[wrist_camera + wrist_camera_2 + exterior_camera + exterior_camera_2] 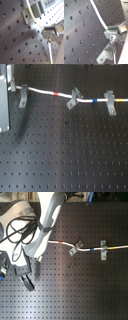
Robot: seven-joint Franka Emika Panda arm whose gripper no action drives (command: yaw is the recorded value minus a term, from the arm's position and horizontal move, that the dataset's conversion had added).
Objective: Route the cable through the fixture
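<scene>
The claw (27,282) hangs low over the board (65,159), and I cannot tell if it is wide or narrow. The cable (55,94) runs away from it across three clips (73,99). One wrong tug could pull it out.

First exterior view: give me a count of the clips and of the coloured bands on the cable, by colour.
Clips: 3
Red bands on the cable: 1
Blue bands: 1
Yellow bands: 1
Total: 6
</scene>
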